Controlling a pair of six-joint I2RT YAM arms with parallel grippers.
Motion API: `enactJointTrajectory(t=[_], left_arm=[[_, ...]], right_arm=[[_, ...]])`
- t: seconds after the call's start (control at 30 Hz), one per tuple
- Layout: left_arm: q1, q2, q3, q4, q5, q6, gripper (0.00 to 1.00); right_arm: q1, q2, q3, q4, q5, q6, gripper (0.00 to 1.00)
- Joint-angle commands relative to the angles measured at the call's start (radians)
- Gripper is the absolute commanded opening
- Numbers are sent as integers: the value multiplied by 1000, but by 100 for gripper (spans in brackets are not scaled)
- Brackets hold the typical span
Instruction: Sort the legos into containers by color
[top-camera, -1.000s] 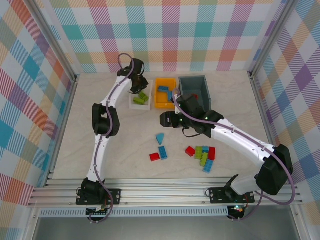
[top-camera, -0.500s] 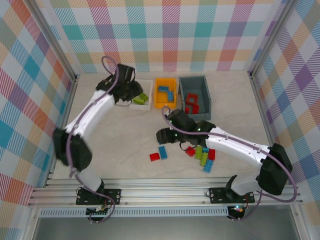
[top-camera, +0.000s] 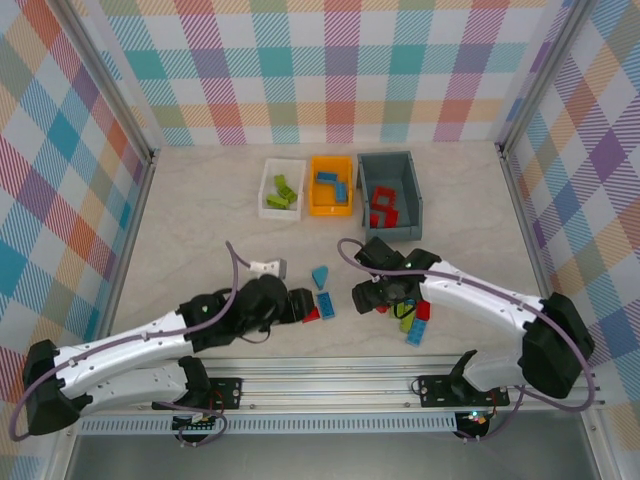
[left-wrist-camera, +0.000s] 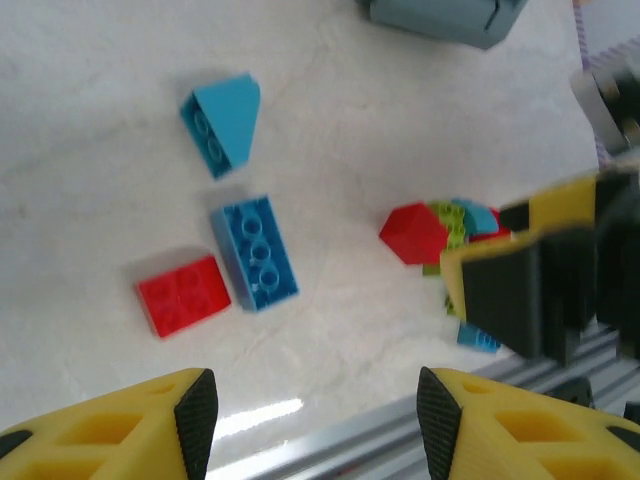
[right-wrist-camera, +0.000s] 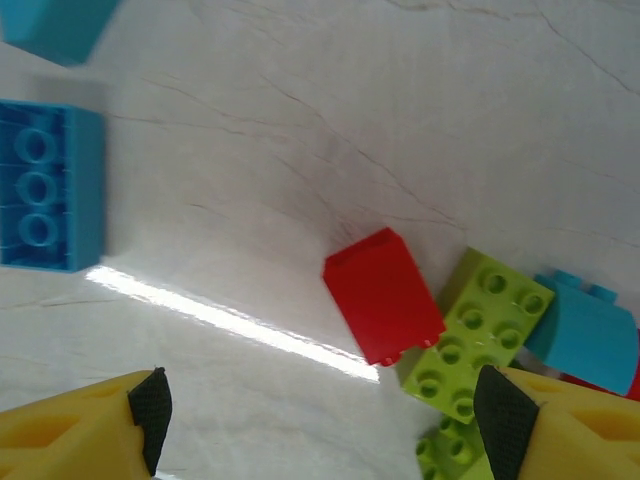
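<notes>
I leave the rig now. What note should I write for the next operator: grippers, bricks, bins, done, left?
Left gripper: open, empty, facing a red square brick and a blue rectangular brick.
Right gripper: open, empty, over a red sloped brick beside a lime green brick.
Done: sorted green bricks in the small white tray, blue bricks in the orange bin, red bricks in the dark grey bin.
To do: several loose bricks, also a light blue wedge, lie on the table.

Loose legos (top-camera: 326, 304) — three part-filled bins (top-camera: 331, 211)
</notes>
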Motion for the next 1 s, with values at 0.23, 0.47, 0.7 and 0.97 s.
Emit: enactJointTrajectory(t=[0.23,0.47,0.7,0.97], left_arm=[[-256,27,-48,122,-294,-169,57],[-262,79,-9,124,-302,-155,57],[-262,71,-4,105,-312,-152,57],[-262,73,-7,121,-305,-149,57]], right_arm=[[-38,230,115,-81,-5,-119,71],[-38,295,116,-95,7,-103,62],[-38,334,120,-78,8,-97,55],[-38,302,128,-58,23,-63,34]])
